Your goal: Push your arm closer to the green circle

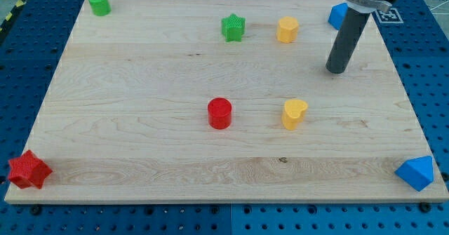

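Observation:
The green circle [99, 3] is a small green cylinder at the board's top left corner. My tip [337, 70] is the lower end of the dark rod at the view's upper right, resting on the wooden board [140, 123]. It is far to the right of the green circle, almost the whole board width away. The nearest blocks to my tip are a yellow block [287, 29] up and to its left and a blue block [338, 15] partly hidden behind the rod.
A green star [233, 27] sits at top centre, between my tip and the green circle. A red cylinder [219, 113] and a yellow heart [295, 113] lie mid-board. A red star [28, 170] is at bottom left, a blue block [416, 172] at bottom right.

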